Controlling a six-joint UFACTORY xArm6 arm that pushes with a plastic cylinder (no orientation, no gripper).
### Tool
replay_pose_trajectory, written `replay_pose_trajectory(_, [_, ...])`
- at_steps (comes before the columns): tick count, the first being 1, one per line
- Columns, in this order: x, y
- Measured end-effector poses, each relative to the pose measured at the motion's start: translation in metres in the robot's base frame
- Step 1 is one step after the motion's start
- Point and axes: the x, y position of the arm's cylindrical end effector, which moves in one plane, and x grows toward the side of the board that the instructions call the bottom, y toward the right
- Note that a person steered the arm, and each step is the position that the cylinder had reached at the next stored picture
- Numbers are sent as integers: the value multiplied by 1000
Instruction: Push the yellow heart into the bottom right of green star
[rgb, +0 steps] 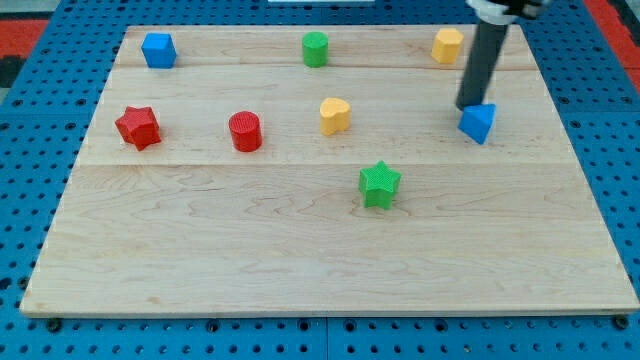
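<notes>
On the counter (300, 260), going from the view's left: a red star (138, 127) and red cylinder (245, 131), then the yellow heart (335, 116), lying up and to the left of the green star (379, 184) and clearly apart from it. Far to the right, the tip (470, 107) rests just beside the blue block (478, 122), well away from the heart. The end effector is a bare rod, grasping nothing. I judge the approach is not yet made; next, the tip needs to reach the heart's upper left side and shove it down and right, past the star.
</notes>
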Motion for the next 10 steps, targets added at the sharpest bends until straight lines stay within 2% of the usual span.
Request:
replay_pose_trajectory(1, [17,6])
replay_pose_trajectory(4, [-36,3])
replay_pose_trajectory(5, [-33,-55])
replay_pose_trajectory(7, [-69,-71])
replay_pose_trajectory(8, [-69,-71])
replay_pose_trajectory(9, [-48,-100])
replay_pose_trajectory(10, [-53,-153])
